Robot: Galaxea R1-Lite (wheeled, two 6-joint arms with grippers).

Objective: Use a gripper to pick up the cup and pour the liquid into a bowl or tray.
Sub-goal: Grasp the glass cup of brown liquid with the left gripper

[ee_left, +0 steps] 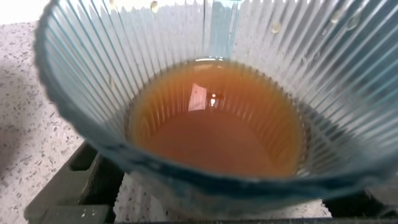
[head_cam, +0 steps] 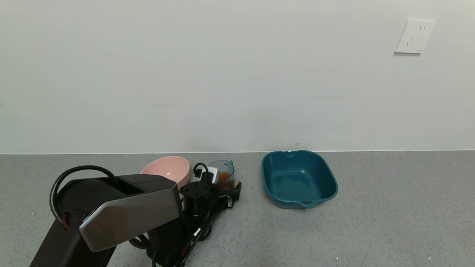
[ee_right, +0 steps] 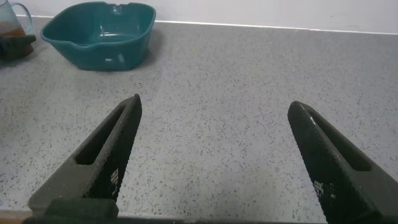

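Round pink bowl [head_cam: 169,168] upright near back edge of grey speckled bench [head_cam: 389,207]; 1 white wall socket [head_cam: 413,36] above, on white wall [head_cam: 222,74].

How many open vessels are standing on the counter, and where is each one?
3. The pink bowl stands at the left, near the wall. The cup with liquid stands just right of it, at the left hand. The teal tray stands apart, farther right. None seems hidden.

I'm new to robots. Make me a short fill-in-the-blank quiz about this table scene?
1. The liquid in the cup is reddish-____.
2. The round bowl beside the cup is ____.
3. The teal tray holds ____ liquid so far.
4. The right hand hangs with its fingers ____, away from the cup.

Missing words: brown; pink; no; open
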